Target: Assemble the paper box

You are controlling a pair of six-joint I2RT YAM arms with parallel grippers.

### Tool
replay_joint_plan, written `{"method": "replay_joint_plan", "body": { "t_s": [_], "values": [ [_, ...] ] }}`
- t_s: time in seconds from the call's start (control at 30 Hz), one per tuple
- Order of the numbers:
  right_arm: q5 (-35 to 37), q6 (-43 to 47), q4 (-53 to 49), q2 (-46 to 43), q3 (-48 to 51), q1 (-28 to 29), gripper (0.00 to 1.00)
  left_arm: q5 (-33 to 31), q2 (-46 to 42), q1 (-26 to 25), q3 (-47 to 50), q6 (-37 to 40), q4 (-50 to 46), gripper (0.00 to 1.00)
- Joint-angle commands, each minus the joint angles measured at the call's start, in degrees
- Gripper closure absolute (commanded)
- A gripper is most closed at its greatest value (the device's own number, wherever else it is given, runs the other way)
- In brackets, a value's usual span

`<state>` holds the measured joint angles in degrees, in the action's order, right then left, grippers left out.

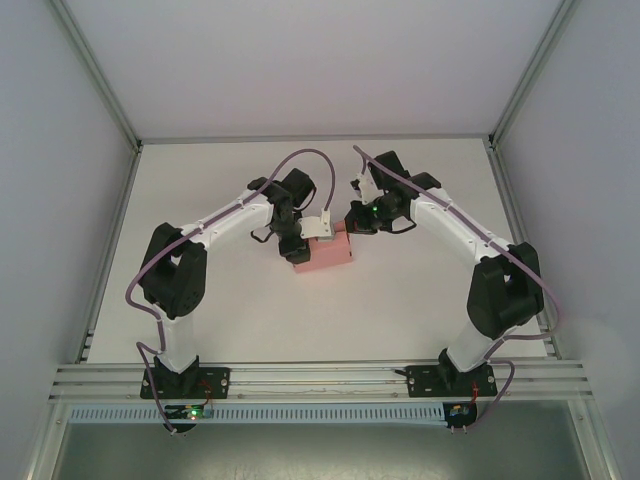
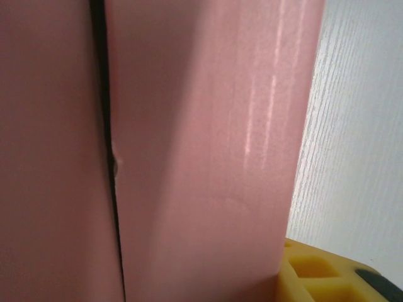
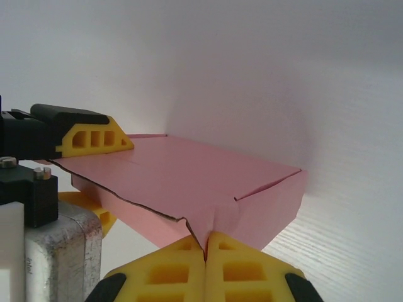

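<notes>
You clamp the paper box in the left gripper, presumably bracing it while the right gripper pinches its corner.

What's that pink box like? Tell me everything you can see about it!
The pink box is thin, smooth card folded into a low rectangular shape, with creases and a dark seam between panels. It is near the middle of the white table. The left gripper clamps one end, top and bottom; the right gripper pinches a flap corner.
</notes>
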<state>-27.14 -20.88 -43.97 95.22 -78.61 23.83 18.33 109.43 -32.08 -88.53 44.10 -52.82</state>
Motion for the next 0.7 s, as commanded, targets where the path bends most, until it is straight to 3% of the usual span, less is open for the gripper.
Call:
{"method": "replay_joint_plan", "body": {
  "t_s": [0.0,0.2,0.5,0.67],
  "values": [
    [-12.5,-6.1,-3.0,1.2,-2.1,0.8,1.00,-1.1,2.0,0.2,-1.9,-2.1,1.7,0.56],
    [-22.3,-17.0,0.8,2.6,-0.6,-1.0,1.00,-3.2,2.4,-0.3,-1.9,-1.5,1.6,0.56],
    [-26.3,-26.9,5.7,2.6,-1.0,-2.6,1.00,-2.8,3.0,-1.0,-2.2,0.2,1.2,0.56],
    [-26.6,-26.1,4.9,3.2,-0.7,-2.9,1.00,-3.6,3.6,-1.2,-2.7,0.2,0.3,0.56]
  ]
}}
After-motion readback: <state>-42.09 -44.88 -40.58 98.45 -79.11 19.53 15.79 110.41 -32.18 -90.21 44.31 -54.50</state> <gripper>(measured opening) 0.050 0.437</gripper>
